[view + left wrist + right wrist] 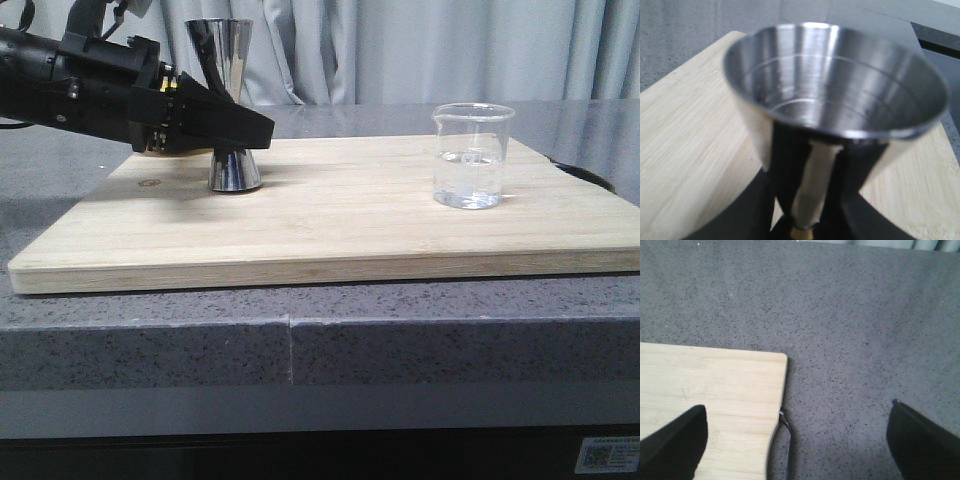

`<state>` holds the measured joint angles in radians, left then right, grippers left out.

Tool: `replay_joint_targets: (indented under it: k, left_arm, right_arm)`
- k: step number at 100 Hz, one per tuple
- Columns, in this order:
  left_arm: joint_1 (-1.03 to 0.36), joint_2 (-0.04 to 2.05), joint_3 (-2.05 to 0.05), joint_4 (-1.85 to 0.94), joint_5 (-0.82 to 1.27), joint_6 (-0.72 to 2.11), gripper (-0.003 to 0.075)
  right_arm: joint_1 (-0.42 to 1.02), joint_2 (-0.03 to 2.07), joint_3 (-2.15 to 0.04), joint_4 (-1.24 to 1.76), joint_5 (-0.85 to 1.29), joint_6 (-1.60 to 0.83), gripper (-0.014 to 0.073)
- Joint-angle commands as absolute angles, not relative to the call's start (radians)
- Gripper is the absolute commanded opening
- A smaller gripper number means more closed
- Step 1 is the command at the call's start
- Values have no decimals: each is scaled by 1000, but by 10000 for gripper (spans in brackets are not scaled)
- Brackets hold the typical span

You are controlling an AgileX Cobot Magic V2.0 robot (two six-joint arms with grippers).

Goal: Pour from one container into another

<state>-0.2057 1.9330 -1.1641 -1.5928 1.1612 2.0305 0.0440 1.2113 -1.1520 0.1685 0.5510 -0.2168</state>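
Observation:
The steel jigger (222,50) stands upright on the left part of the wooden board (350,220). My left gripper (255,128) reaches in from the left and is shut on its narrow waist. In the left wrist view the jigger's open upper cup (835,80) fills the frame, and the left gripper (805,225) has dark fingers pressing on both sides of the steel waist. The glass beaker (473,155), holding a little clear liquid, stands on the board's right part. My right gripper (797,440) hangs open over the board's corner (710,380), holding nothing.
The board lies on a grey speckled countertop (300,350). A dark curved piece (585,175) sits at the board's far right edge, and the right wrist view shows a thin dark loop (786,427) at the notch there. Curtains hang behind.

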Motion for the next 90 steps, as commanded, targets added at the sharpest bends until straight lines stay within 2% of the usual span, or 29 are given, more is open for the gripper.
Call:
replay_joint_targets:
  k: [1, 31, 50, 90]
  left_arm:
    - [-214, 1873, -1188, -1644, 1270, 2029, 105]
    - [-216, 1822, -1188, -1636, 1270, 2036, 98]
    - [-224, 1796, -1188, -1604, 1270, 2036, 19]
    - [-281, 1794, -1188, -1566, 1270, 2036, 18]
  right_arm:
    - [42, 1193, -1188, 174, 479, -227, 658]
    - [42, 1193, -1188, 174, 479, -246, 658]
    - [42, 1193, -1186, 174, 478, -255, 658]
    - [42, 1193, -1152, 174, 485, -270, 658]
